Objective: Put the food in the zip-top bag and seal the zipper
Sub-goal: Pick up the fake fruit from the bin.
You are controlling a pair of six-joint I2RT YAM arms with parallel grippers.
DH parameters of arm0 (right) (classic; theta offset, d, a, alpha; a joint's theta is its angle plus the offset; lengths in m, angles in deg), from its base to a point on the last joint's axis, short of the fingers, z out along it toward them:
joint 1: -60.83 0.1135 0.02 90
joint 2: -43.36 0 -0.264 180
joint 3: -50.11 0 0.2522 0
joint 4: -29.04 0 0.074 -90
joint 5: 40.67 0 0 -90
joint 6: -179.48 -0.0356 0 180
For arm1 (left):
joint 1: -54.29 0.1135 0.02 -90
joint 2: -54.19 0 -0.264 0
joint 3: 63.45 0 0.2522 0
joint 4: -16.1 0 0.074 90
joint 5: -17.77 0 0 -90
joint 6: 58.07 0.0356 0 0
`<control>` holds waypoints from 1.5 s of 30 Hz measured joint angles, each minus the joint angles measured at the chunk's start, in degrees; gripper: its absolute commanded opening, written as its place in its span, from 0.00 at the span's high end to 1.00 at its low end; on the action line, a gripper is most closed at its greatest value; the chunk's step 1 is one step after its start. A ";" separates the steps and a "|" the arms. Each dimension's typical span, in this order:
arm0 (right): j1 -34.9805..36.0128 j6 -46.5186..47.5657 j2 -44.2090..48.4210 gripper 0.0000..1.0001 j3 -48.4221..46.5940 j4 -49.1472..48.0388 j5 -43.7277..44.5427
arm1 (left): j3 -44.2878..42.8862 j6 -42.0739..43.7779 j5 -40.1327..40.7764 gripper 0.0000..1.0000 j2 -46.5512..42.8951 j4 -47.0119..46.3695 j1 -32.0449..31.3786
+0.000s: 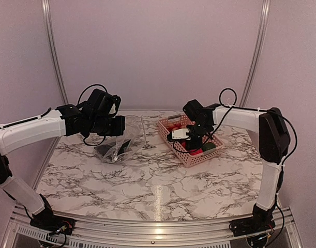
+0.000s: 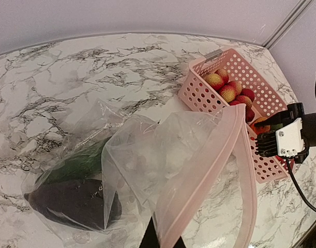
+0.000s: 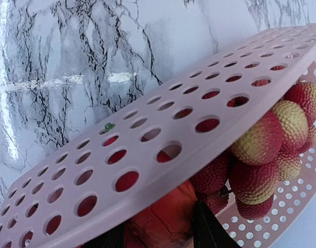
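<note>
The zip-top bag (image 2: 147, 155) hangs clear and crinkly from my left gripper (image 2: 163, 240), which is shut on the mouth edge at the pink zipper (image 2: 209, 155). Inside it lie a dark eggplant (image 2: 70, 204) and a green vegetable (image 2: 77, 165). In the top view the bag (image 1: 124, 142) slumps on the table below that gripper (image 1: 119, 125). My right gripper (image 3: 158, 227) is down inside the pink basket (image 3: 147, 155), its fingers pressed against both sides of an orange-red piece (image 3: 168, 212). Red-yellow round fruits (image 3: 261, 155) cluster beside it.
The pink basket (image 1: 184, 155) stands right of centre on the marble table (image 1: 147, 191), with a green piece (image 1: 208, 146) and red fruits (image 1: 174, 125) in it. White walls rise behind the table.
</note>
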 measured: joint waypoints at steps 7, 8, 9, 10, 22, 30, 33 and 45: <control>-1.07 0.07 4.09 0.74 0.07 0.28 0.35 | 0.13 -0.04 -0.04 1.00 0.00 -0.28 0.00; -1.07 0.26 4.59 0.74 0.20 0.24 0.63 | 0.20 -0.07 -0.07 1.00 0.00 -0.33 0.00; -1.07 0.39 4.96 0.74 0.35 0.20 1.09 | 0.28 -0.09 -0.13 1.00 0.00 -0.44 0.00; -1.05 0.63 5.55 0.74 0.83 -0.13 1.95 | 0.37 -0.13 -0.17 1.00 0.00 -0.57 0.00; -0.33 6.58 8.07 0.71 8.57 -3.39 15.39 | 1.11 -1.11 -1.09 1.00 0.00 -1.92 0.00; 0.50 6.16 5.92 0.47 8.87 0.00 18.95 | 1.88 -1.33 -1.73 1.00 0.00 -2.89 0.00; 0.55 5.16 4.50 0.38 8.63 0.70 20.72 | 2.25 -1.33 -2.01 1.00 0.00 -3.13 0.00; -1.77 4.48 2.93 0.42 7.10 1.36 19.76 | 3.98 -1.53 -2.14 1.00 0.00 -4.09 0.00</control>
